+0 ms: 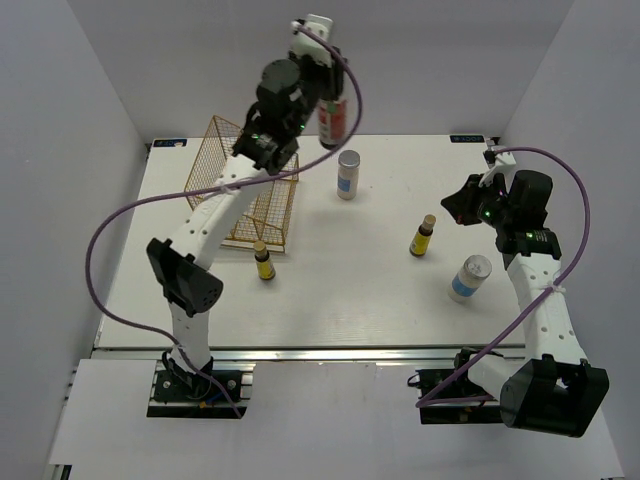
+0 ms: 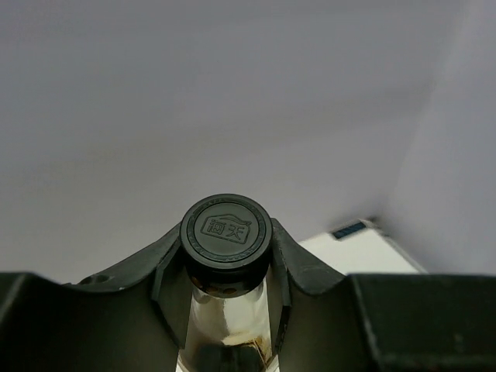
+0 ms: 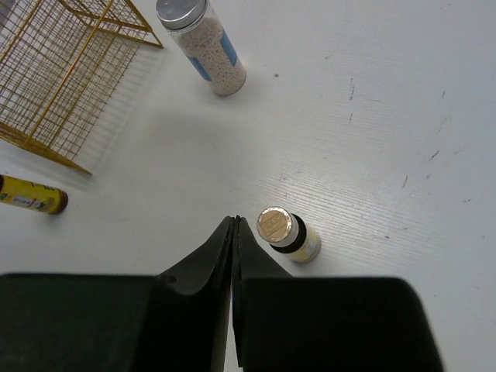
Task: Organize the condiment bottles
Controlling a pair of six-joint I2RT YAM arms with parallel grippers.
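Note:
My left gripper (image 1: 326, 98) is raised high above the back of the table, shut on the tall dark-filled bottle (image 1: 333, 123) with the red label. In the left wrist view its fingers (image 2: 167, 267) clamp the neck just under the black cap (image 2: 225, 232). My right gripper (image 3: 234, 226) is shut on nothing, with its tip in the air near a small yellow bottle (image 3: 291, 235) that stands upright. That bottle (image 1: 423, 236) is at mid-right, and a second yellow bottle (image 1: 264, 261) stands in front of the rack. One white jar (image 1: 348, 175) stands at the back centre, another (image 1: 470, 278) at the right front.
A gold wire rack (image 1: 245, 185) stands at the back left of the white table (image 1: 340, 300), under the left arm. The right wrist view shows the rack's corner (image 3: 62, 77), the white jar (image 3: 203, 46) and the yellow bottle (image 3: 31, 194) at the left.

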